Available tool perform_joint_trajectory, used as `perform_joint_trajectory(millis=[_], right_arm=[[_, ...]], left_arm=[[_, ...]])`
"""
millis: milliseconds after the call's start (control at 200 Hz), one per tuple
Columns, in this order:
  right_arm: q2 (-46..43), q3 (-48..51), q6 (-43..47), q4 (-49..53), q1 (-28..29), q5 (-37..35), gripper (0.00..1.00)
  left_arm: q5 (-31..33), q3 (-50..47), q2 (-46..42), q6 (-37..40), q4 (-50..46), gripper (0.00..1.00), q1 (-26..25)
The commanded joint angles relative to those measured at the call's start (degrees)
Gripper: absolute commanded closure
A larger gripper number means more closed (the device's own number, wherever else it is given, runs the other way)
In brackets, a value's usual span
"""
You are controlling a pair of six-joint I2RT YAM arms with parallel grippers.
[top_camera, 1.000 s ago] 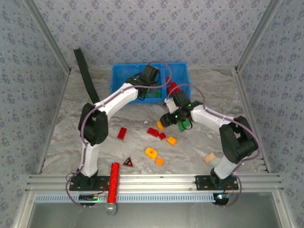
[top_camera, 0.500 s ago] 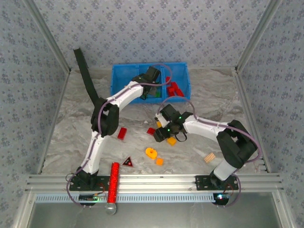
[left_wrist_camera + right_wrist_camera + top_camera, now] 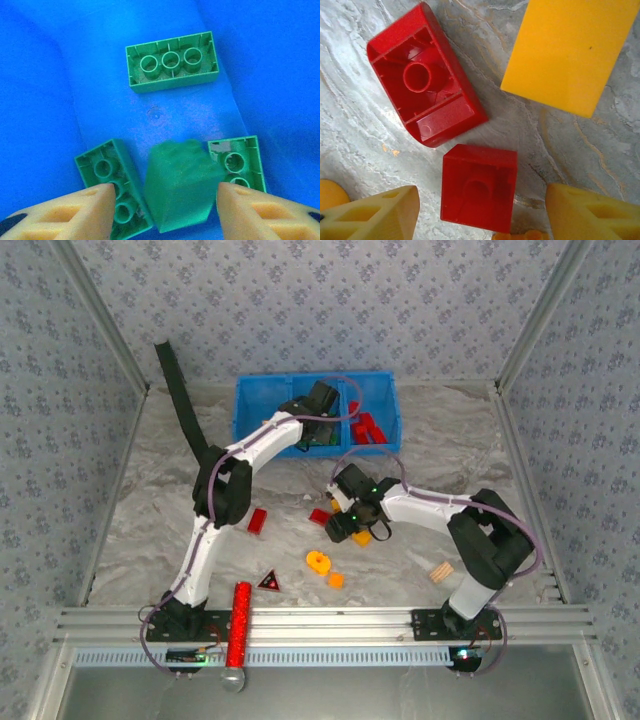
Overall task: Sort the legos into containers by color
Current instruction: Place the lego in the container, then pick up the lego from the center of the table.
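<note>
The blue tray [image 3: 260,408] stands at the back of the table. My left gripper [image 3: 322,436] hangs inside its middle compartment. In the left wrist view my left gripper [image 3: 162,200] is open, and a blurred green lego [image 3: 180,185] sits loose between the fingers, touching neither. Three more green legos [image 3: 172,61] lie on the tray floor [image 3: 90,85]. Red legos [image 3: 368,427] fill the right compartment. My right gripper [image 3: 345,525] is low over the table, open. A small red lego [image 3: 479,187] lies on the table between its fingers [image 3: 375,217], untouched.
A curved red lego [image 3: 425,102] and a yellow lego [image 3: 570,50] lie just beyond the small red one. A red lego [image 3: 257,521], an orange ring [image 3: 318,562], a dark triangle [image 3: 269,582], a tan block [image 3: 440,571] and a red rod [image 3: 238,625] lie nearer me.
My left gripper has opened and let go of the green lego in the middle compartment. My right gripper has moved toward me and down over the small red lego.
</note>
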State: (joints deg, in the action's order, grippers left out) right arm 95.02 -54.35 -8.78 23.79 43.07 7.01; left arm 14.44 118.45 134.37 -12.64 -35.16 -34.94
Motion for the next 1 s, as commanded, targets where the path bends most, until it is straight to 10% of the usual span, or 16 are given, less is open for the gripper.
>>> perform_joint_trajectory(millis=[0, 470, 995], right_arm=[[0.96, -0.38, 1.21, 1.01, 0.52, -2.34, 0.32], [6.1, -1.9, 3.1, -0.98, 0.7, -1.46, 0.53], [-7.1, -6.77, 9.51, 7.36, -9.94, 0.39, 0.71]], left_arm=[[-1.07, 1.54, -1.5, -0.06, -1.41, 0.42, -0.28], [-3.08, -6.37, -19.75, 1.41, -1.3, 0.35, -1.04], [-0.75, -41.87, -49.21, -3.92, -6.1, 0.28, -1.22]])
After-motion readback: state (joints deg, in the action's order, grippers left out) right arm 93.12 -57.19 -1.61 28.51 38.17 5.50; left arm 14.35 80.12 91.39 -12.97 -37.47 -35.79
